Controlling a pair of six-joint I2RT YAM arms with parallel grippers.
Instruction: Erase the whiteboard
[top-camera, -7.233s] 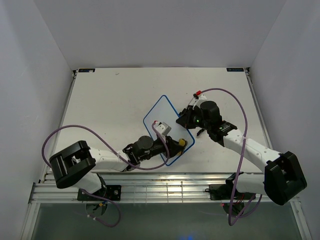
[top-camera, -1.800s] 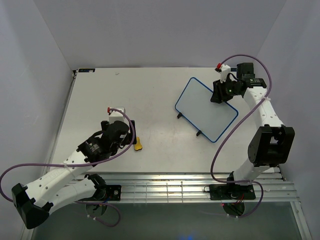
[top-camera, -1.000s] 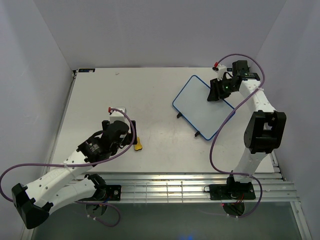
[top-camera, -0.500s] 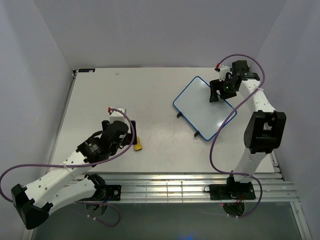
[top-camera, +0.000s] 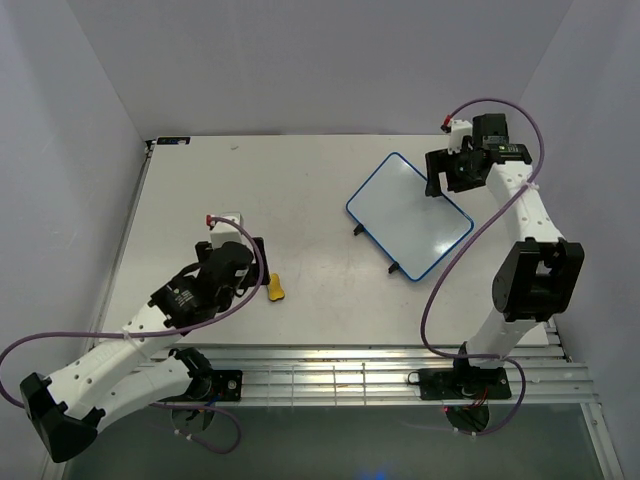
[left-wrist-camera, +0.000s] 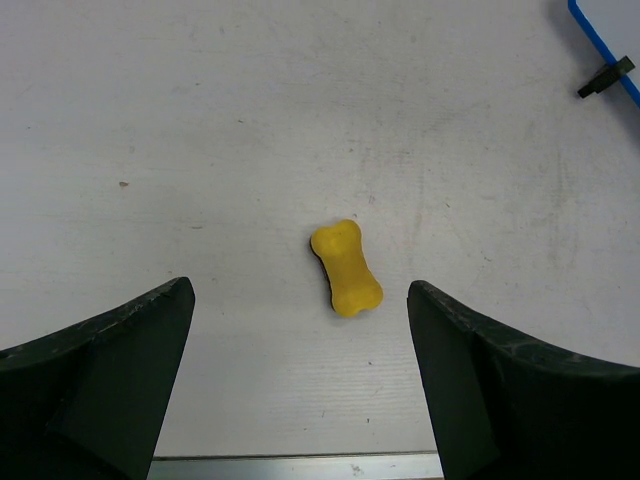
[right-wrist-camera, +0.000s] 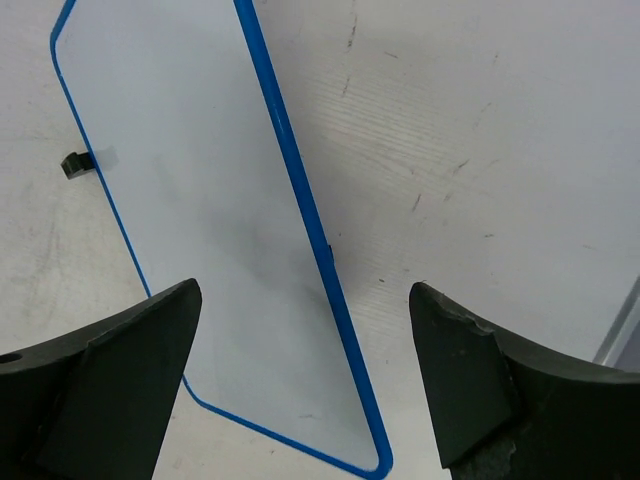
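Since the whiteboard (top-camera: 410, 215) lies flat on the far right of the desk (top-camera: 250, 190) and looks clean, though glare may hide marks, we judge wiping finished: right pincer (right-wrist-camera: 302, 290) hangs spread over its blue edge, left pincer (left-wrist-camera: 300, 290) spread above the yellow eraser (left-wrist-camera: 345, 270), both empty.

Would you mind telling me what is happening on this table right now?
This is a whiteboard-erasing job. The whiteboard lies flat at the far right of the table, its surface free of marks. The right gripper hovers open over its far edge, holding nothing. The left gripper hangs open above the yellow eraser, which lies on the table.
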